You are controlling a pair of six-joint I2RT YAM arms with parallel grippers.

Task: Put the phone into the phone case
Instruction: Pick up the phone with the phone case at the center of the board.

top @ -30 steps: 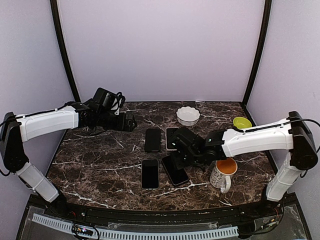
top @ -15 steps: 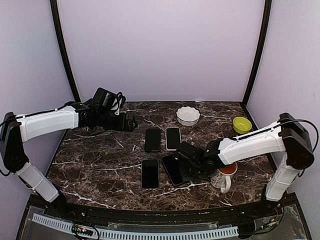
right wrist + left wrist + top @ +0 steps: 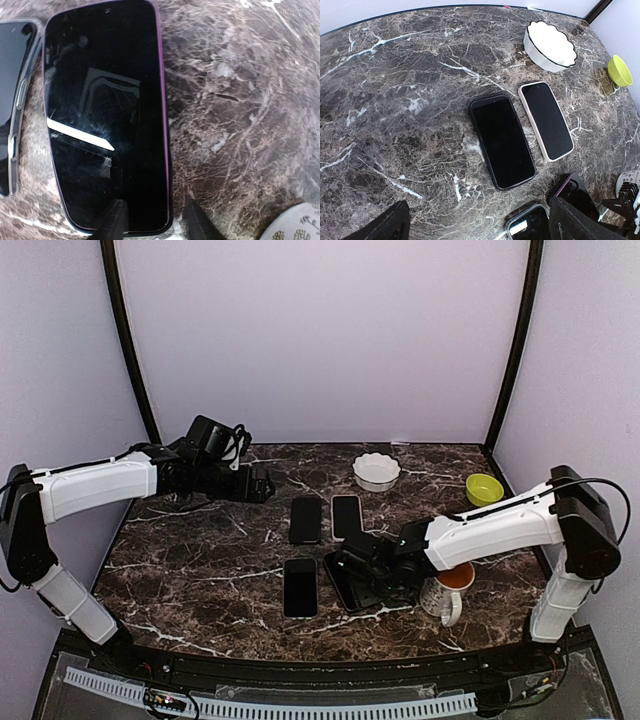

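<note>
Phone (image 3: 105, 115): purple-rimmed, flat on table (image 3: 240, 100).
Right end effector (image 3: 155, 222): fingers apart, straddling phone's long edge.
Left end effector (image 3: 479, 222): fingers wide apart, above table.

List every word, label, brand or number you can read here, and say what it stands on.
None can be read.
mug: dark print on its white side, too small and blurred to read.
purple-edged phone, black phone, white-edged phone: dark screens, no brand or label showing.
</note>
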